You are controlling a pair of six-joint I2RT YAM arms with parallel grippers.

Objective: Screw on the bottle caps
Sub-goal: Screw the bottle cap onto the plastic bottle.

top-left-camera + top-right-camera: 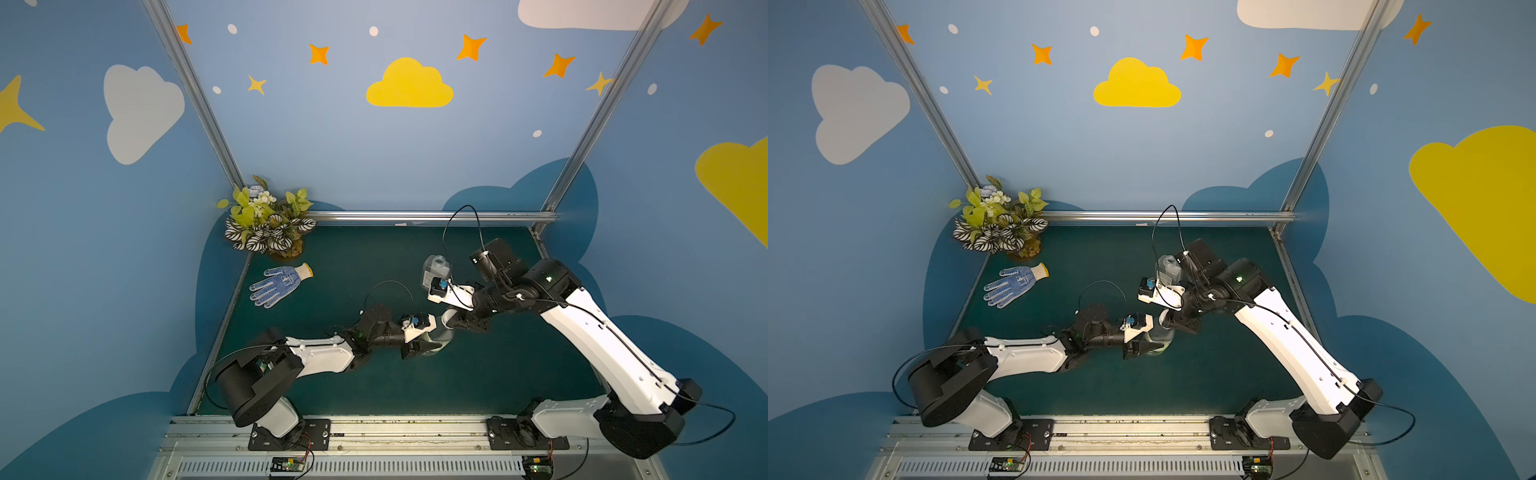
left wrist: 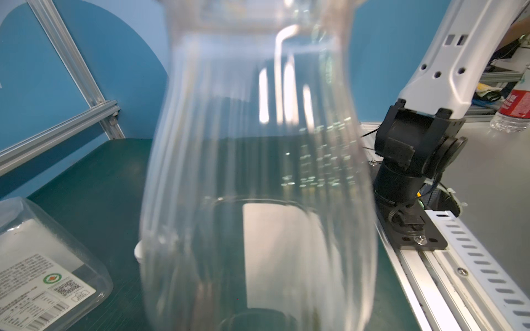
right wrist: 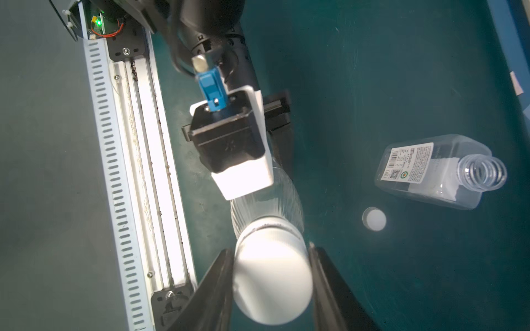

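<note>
Grippers first: we see the right gripper (image 3: pixel 269 250) closed narrowly on a cap (image 3: pixel 272 282), its two black fingers (image 3: pixel 218 286) pressed against opposite sides of the white disc. The cap sits on the neck of the slim bottle (image 3: pixel 269 200). The left gripper (image 1: pixel 432 343) is clamped around that bottle's body, lower down. In the left wrist view the bottle wall (image 2: pixel 258 172) fills the frame, so the fingers themselves are hidden there. The slim bottle is clear plastic, round and ribbed lengthwise, and stands near the middle of the dark green mat (image 1: pixel 374 270), toward its front. The cap is smooth, white and flat-topped, with a finely ridged edge. A square bottle (image 3: pixel 430 172) sits apart on the mat, farther back. It is clear, squat and square-shouldered, with a white printed label, and its threaded neck is open. Between the two bottles a second cap (image 3: pixel 374 219) lies flat on the mat, touching neither. In both top views the right arm reaches over this area and partly covers the square bottle (image 1: pixel 1168 268). Well off to the left lie a dotted blue-and-white glove (image 1: pixel 278 284) and a leafy plant (image 1: pixel 266 220) in the back corner. An aluminium rail (image 3: pixel 137 160) runs along the front edge.
</note>
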